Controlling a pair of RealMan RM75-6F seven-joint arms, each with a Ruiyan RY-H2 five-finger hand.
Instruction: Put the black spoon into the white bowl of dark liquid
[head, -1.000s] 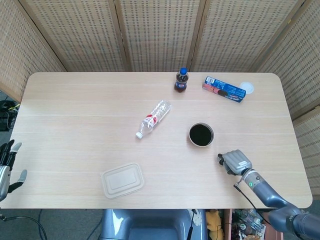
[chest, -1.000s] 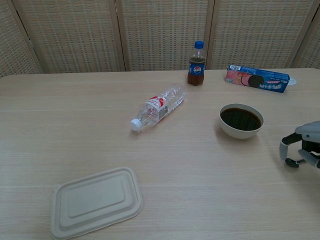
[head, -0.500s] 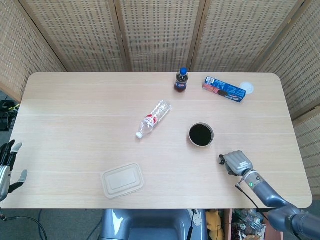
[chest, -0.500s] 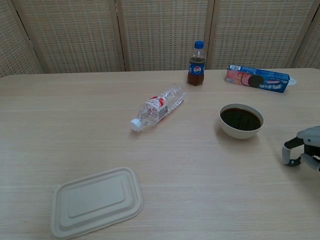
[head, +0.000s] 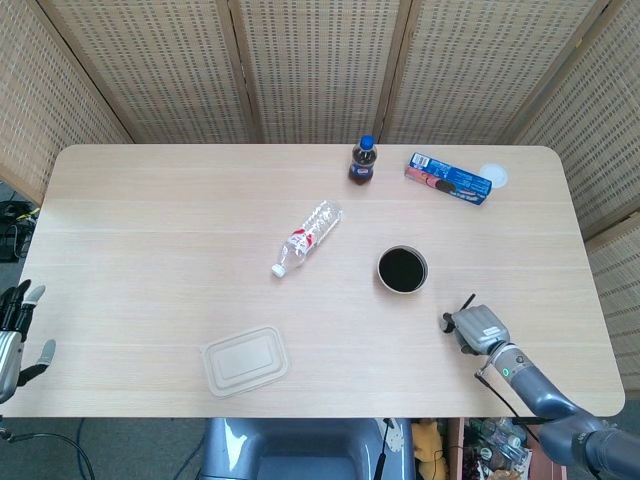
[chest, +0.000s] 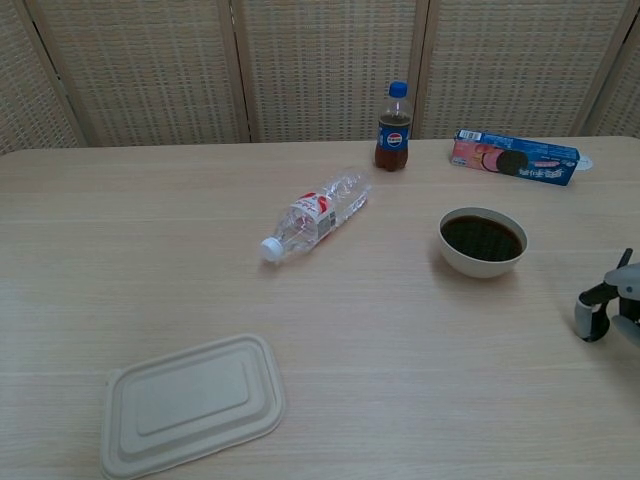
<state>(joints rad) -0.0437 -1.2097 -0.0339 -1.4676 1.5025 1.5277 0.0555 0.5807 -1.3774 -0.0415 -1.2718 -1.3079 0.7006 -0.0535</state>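
The white bowl of dark liquid (head: 402, 270) (chest: 483, 241) stands right of the table's middle. My right hand (head: 476, 328) (chest: 606, 313) is near the table's front right, a short way nearer than the bowl, with its fingers curled in. A thin black handle, the black spoon (head: 467, 301) (chest: 625, 259), sticks up out of the hand toward the far right; the rest of the spoon is hidden in the grip. My left hand (head: 14, 336) hangs off the table's left edge with its fingers apart and nothing in it.
A clear water bottle (head: 306, 238) lies on its side at mid-table. A cola bottle (head: 362, 162), a blue biscuit pack (head: 448, 178) and a small white disc (head: 493, 177) sit along the far edge. A beige lidded container (head: 245, 360) rests front left.
My right hand has slid back toward the front edge, away from the bowl, and the spoon's black handle now shows above it. The left hand has not moved.
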